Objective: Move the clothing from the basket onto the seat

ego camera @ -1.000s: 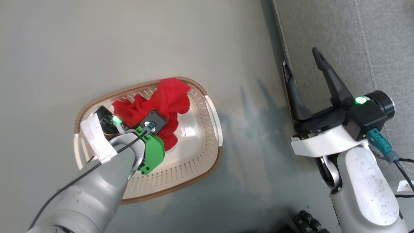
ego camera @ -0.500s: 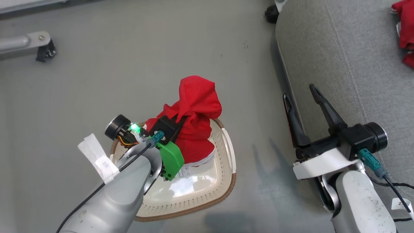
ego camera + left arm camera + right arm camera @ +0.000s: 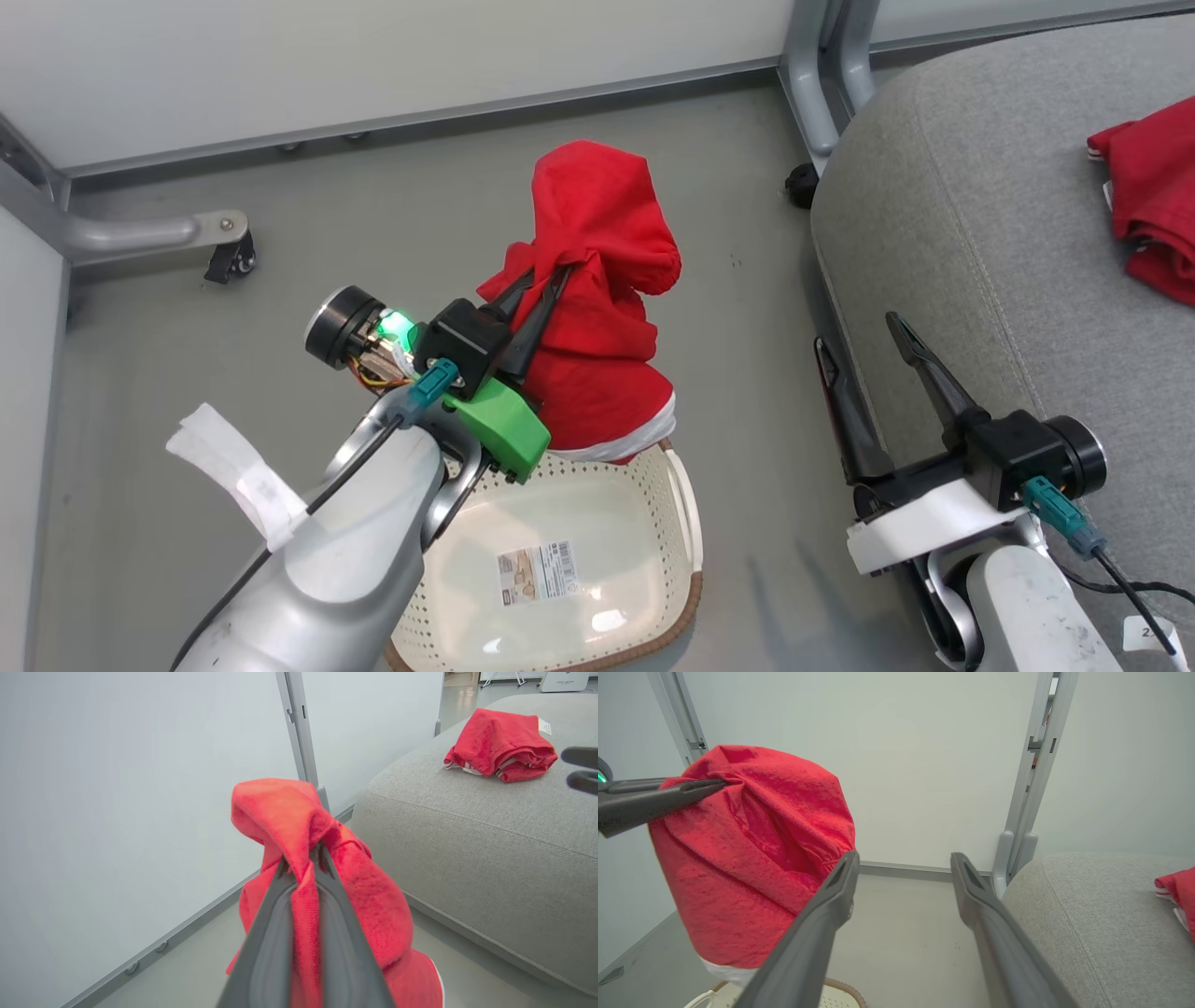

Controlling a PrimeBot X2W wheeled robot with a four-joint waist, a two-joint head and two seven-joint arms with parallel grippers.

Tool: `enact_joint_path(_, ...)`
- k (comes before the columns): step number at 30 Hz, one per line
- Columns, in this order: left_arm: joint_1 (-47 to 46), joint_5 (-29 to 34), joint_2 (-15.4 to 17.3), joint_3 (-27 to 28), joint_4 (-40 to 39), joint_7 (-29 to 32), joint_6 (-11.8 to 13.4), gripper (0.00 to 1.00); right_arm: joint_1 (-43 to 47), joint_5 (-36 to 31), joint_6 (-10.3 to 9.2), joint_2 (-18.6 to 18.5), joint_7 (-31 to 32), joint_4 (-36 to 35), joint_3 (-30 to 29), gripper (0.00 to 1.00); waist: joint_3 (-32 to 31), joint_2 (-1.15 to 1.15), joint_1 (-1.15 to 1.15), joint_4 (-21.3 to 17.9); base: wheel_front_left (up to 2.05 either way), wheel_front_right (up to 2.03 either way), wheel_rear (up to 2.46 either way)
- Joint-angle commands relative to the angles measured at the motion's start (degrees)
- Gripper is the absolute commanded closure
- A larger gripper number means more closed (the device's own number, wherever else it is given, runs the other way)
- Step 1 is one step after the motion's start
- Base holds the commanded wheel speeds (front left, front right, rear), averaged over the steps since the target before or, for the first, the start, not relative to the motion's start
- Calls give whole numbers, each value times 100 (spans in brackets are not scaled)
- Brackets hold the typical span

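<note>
Looking down through the head view, you find the left gripper [image 3: 551, 273] clamped on a bunched fold of the red garment with the white band [image 3: 597, 364], its two dark fingers pressed together with cloth between them; the left wrist view shows you the same pinch close up, fabric squeezed between the fingers and draped over their tips. The garment hangs above the far end of the basket [image 3: 644, 485], its white band at the bottom just over the far rim; you cannot tell whether the hem touches that rim. The basket stands on the grey floor [image 3: 327, 233], to the left of the seat [image 3: 971, 243], and the barcode sticker [image 3: 537, 571] shows on its bottom. The right gripper [image 3: 857, 331] hovers at the seat's near left edge with its fingers spread wide, one over the floor and the other over the grey cushion, apart from the held garment. The second red garment [image 3: 502, 744] lies crumpled on top of the seat toward its far right side, white stripes showing at its folds and a white tag [image 3: 544, 726] at its edge. Behind the basket a pale wall panel [image 3: 373, 56] meets the floor, and a metal frame leg [image 3: 140, 231] stands at the left.
</note>
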Motion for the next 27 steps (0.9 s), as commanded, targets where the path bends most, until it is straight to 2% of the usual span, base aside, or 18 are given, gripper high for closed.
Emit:
enact_joint_path(1,112,44,32,73,-143,-21,-4,100,105,30,-8,-20,-14,12,-1,0,-197,53,0,17,0,0,0)
enact_joint_path(12,231,42,86,287,-1054,-21,-11,100,355,123,-8,-20,-14,-20,-21,0,-424,53,0,-11,0,0,0)
enact_joint_path(21,335,-12,132,230,-1347,10,56,100,415,158,-8,-19,-14,-81,0,0,-466,53,0,-2,0,0,0)
enact_joint_path(27,353,-37,154,173,-1459,53,62,100,236,194,-8,-18,-14,-289,297,0,-450,53,0,14,0,0,0)
